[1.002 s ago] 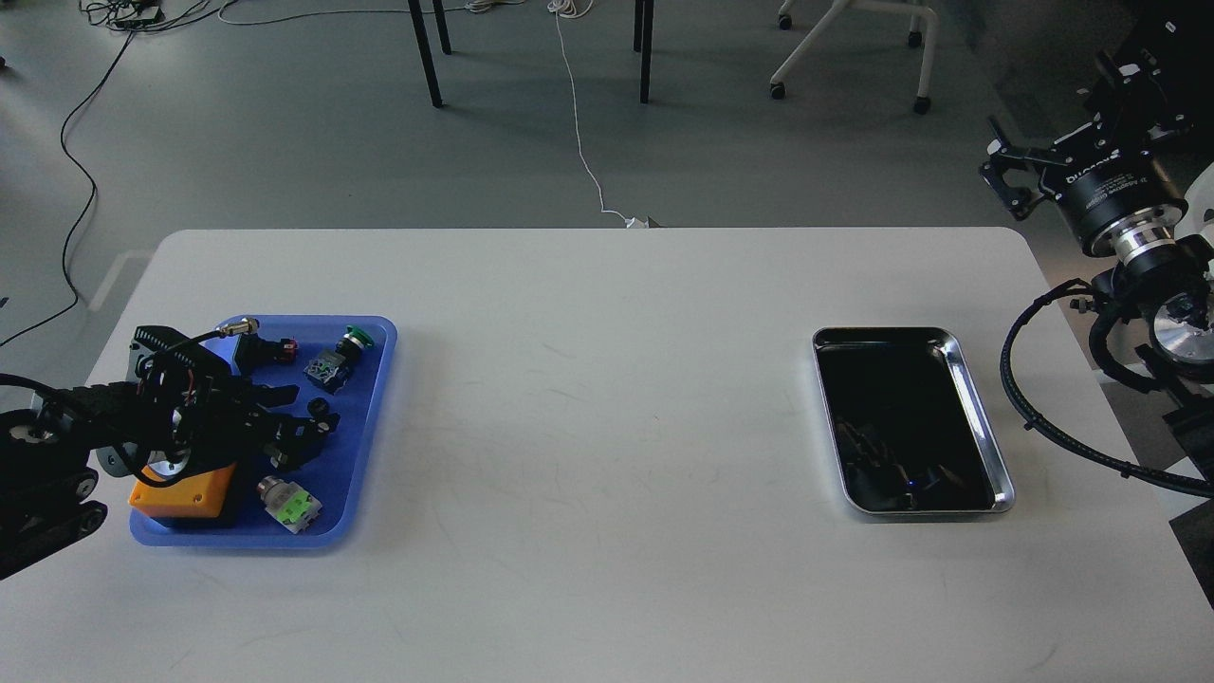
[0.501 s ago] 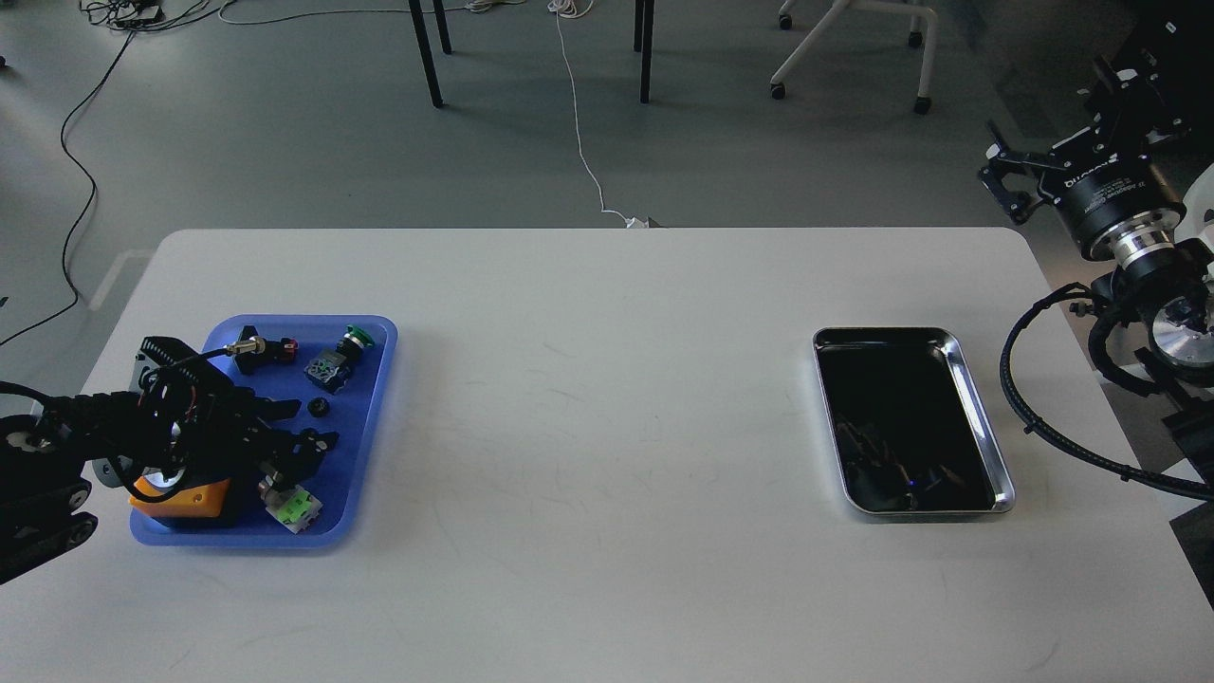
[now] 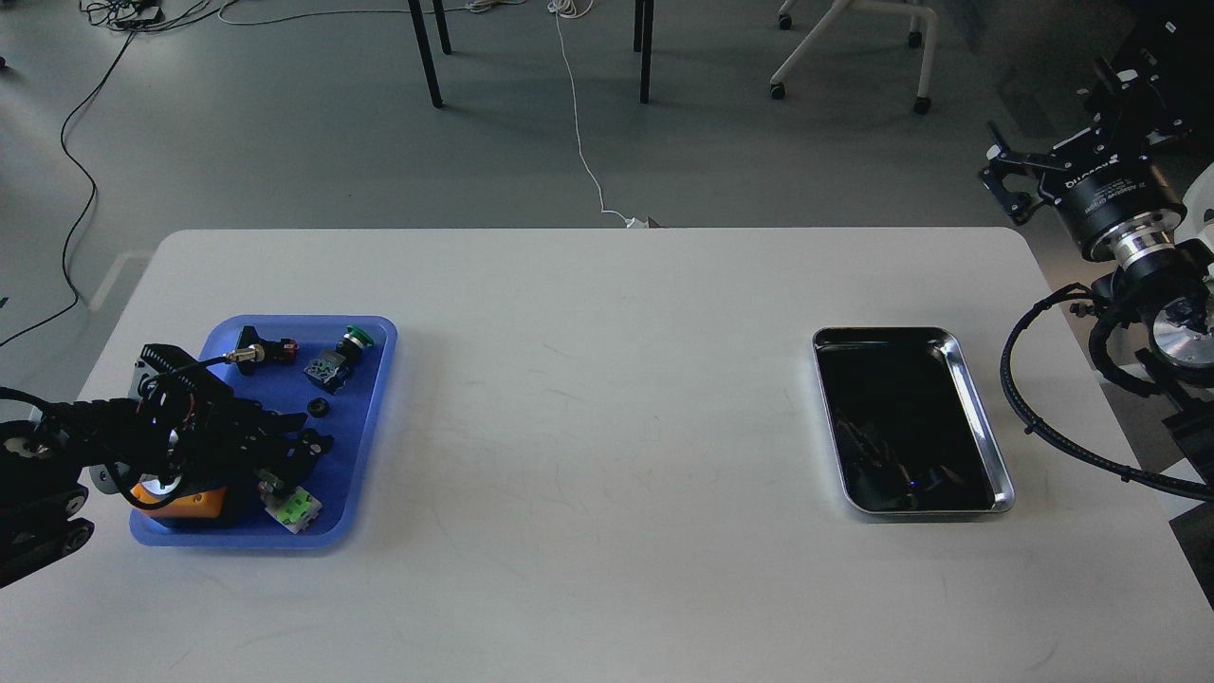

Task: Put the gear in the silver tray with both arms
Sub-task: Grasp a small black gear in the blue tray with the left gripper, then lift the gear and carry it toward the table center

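Note:
A small black gear [image 3: 319, 408] lies in the blue plastic tray [image 3: 375, 398] at the table's left. My left gripper [image 3: 299, 432] hovers low over that tray with its two fingers spread. The gear is just beyond the upper finger and is not held. The silver tray [image 3: 977, 417] lies at the table's right with a dark mirror-like bottom and nothing in it. My right gripper [image 3: 1007, 175] is raised off the table's far right corner, well above and behind the silver tray. Its claws are apart and empty.
The blue tray also holds a green-topped push button [image 3: 343, 356], a black switch with a red end, an orange block [image 3: 194, 500] and a green-and-white switch [image 3: 292, 506]. A black cable loop [image 3: 1020, 379] hangs near the silver tray's right side. Wide bare tabletop lies between the trays.
My left gripper has moved only slightly toward me over the blue tray. The right arm has hardly moved.

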